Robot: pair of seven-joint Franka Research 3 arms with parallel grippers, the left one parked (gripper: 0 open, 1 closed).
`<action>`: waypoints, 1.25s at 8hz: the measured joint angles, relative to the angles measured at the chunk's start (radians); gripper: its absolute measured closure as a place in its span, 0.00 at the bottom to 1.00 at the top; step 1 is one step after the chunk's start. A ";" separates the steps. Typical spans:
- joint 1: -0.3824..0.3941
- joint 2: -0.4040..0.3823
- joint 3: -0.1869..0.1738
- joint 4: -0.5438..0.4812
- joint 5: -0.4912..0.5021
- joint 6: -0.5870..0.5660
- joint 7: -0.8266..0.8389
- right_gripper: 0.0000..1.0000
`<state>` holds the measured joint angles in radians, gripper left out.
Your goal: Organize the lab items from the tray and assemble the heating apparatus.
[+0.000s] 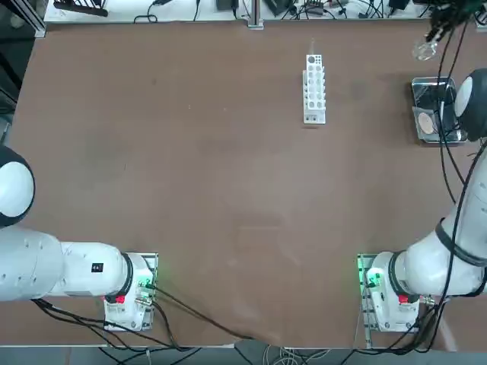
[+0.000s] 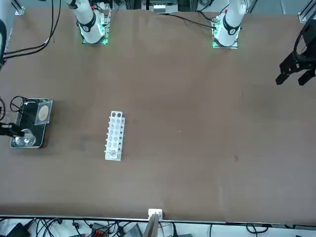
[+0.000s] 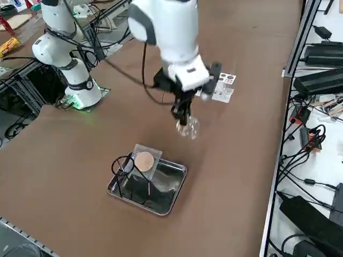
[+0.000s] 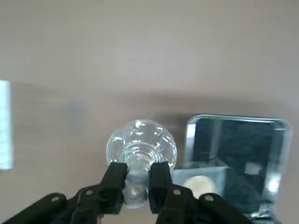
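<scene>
My right gripper hangs above the table, shut on the neck of the clear glass burner, just beyond the far end of the tray. The wrist view shows the fingers clamping the burner, with the tray off to one side. In the tray lie the round tan disc on its mesh and the black wire stand. Seen from above, the burner sits past the tray, near the table's far right corner.
The white holed rack lies at the far middle of the table, with a thin clear tube at its far end. Cables and power bricks line the table's far edge. Wide bare tabletop stretches left of the rack.
</scene>
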<state>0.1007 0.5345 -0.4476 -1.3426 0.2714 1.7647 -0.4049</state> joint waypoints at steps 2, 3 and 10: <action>0.130 -0.044 0.002 -0.108 -0.001 0.041 0.123 0.71; 0.196 -0.064 0.001 -0.185 -0.006 0.100 0.182 0.71; 0.365 -0.159 -0.002 -0.598 -0.059 0.450 0.293 0.71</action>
<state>0.4661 0.3756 -0.4495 -1.9404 0.2124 2.2142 -0.1123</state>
